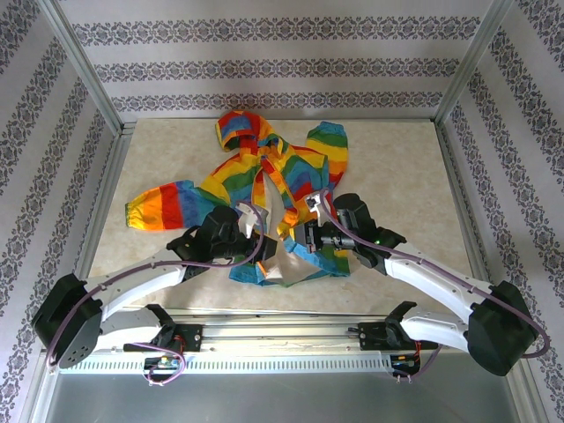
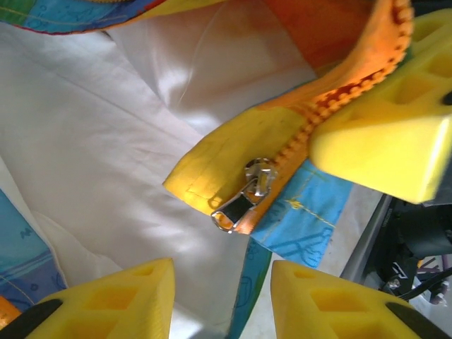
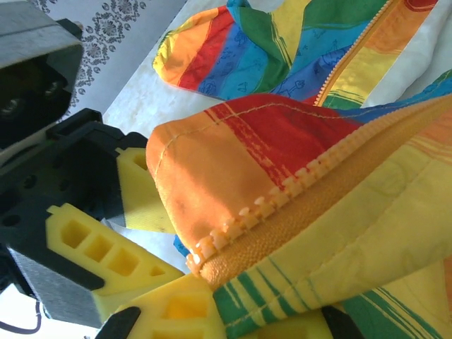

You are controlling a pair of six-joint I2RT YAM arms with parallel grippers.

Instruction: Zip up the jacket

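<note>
Jacket [image 1: 264, 176] is lying open on table [image 1: 397, 176]; right gripper [image 3: 233, 314] is pinching its zipper edge [image 3: 282, 198] at near hem; left gripper [image 2: 222, 282] is hovering half-open, empty, beside slider [image 2: 247, 194].

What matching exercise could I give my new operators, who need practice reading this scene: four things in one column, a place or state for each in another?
Column one:
1. zipper pull
2. right arm
3. left arm
4. hood

Column two:
A. jaws apart, holding nothing
B. at the far side of the table
C. jaws shut on the zipper edge
D. silver, at the zipper's bottom end

Pairs: 1-D, 2-C, 3-A, 4-B.
</note>
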